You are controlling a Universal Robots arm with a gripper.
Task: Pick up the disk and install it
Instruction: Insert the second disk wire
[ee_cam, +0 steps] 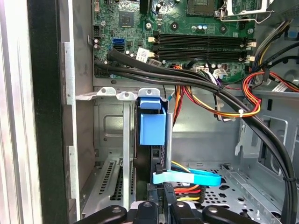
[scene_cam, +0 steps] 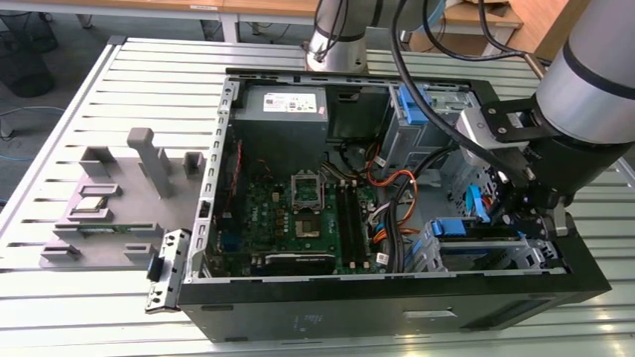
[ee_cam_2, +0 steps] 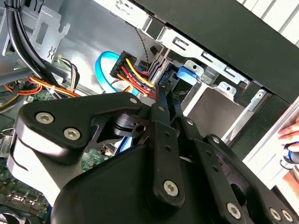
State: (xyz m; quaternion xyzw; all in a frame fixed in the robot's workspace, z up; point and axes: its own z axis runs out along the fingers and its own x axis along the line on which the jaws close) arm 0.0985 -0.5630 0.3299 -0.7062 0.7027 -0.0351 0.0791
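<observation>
The disk (ee_cam: 153, 123) stands on edge in the open computer case, its blue carrier end showing and its dark body running back toward my fingers. In the exterior view the disk (scene_cam: 474, 204) is a blue strip just above the grey drive cage (scene_cam: 486, 256), at the case's corner on that view's lower right. My gripper (scene_cam: 511, 212) hangs over the cage, beside the disk. In both wrist views my gripper (ee_cam_2: 161, 95) (ee_cam: 166, 198) has its fingers drawn close together on the disk's thin edge (ee_cam_2: 172, 77). A fixed blue bracket (scene_cam: 451, 227) sits on top of the cage.
Thick black cables (ee_cam: 196, 79) and red-orange wire bundles (ee_cam: 233, 105) cross just past the cage. A blue flat cable (ee_cam: 187, 177) lies near my fingertips. The motherboard (scene_cam: 308, 216) covers part of the case floor. A grey parts fixture (scene_cam: 109, 201) stands outside. A hand (ee_cam_2: 290, 140) is beyond the case wall.
</observation>
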